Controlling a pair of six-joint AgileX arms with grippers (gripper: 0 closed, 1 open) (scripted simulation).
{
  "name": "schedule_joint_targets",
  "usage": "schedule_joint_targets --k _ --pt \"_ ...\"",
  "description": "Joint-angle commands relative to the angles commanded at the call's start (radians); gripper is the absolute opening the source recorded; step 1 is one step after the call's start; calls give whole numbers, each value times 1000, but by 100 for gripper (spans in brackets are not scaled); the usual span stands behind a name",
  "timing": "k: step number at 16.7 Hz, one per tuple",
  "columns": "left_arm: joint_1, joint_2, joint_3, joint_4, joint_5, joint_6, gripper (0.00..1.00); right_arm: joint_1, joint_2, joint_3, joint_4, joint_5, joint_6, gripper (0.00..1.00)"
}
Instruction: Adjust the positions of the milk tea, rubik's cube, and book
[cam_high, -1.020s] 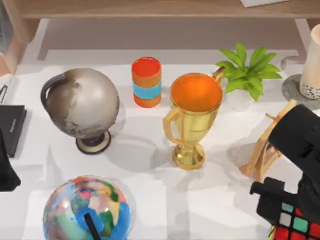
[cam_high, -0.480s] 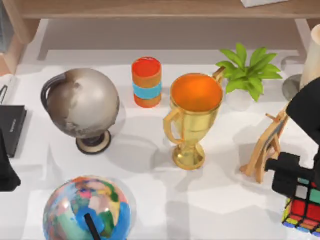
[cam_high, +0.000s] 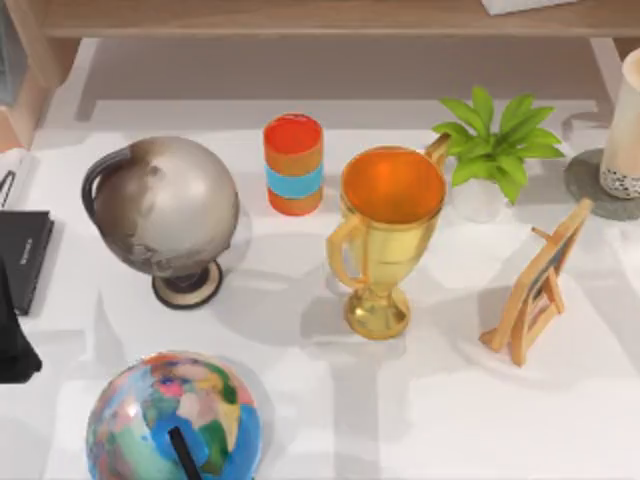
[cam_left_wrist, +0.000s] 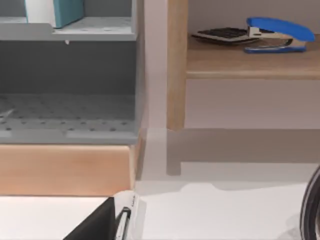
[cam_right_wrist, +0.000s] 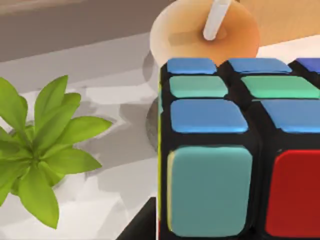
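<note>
White table (cam_high: 420, 420) | rubik's cube (cam_right_wrist: 235, 150) close before right wrist (milk tea (cam_right_wrist: 205, 37) behind)

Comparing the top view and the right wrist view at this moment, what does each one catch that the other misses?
Top view: grey globe, painted globe, gold trophy, orange cylinder, wooden easel and black book at the left edge. Right wrist view: the rubik's cube up close, and the straw in the cup's lid. Both: the milk tea on its grey coaster, beside the plant.
</note>
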Motion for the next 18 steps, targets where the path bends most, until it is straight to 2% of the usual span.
schedule_joint_targets --k 5,9,13,18 --pt "0 0 0 0 0 0 100 -11 128 144 473 43 -224 0" --pt "0 0 0 0 0 0 100 39 261 214 758 34 -325 0" --pt "0 0 0 0 0 0 100 76 311 227 877 14 -370 0" --pt "0 0 0 0 0 0 100 73 310 223 879 14 -369 0"
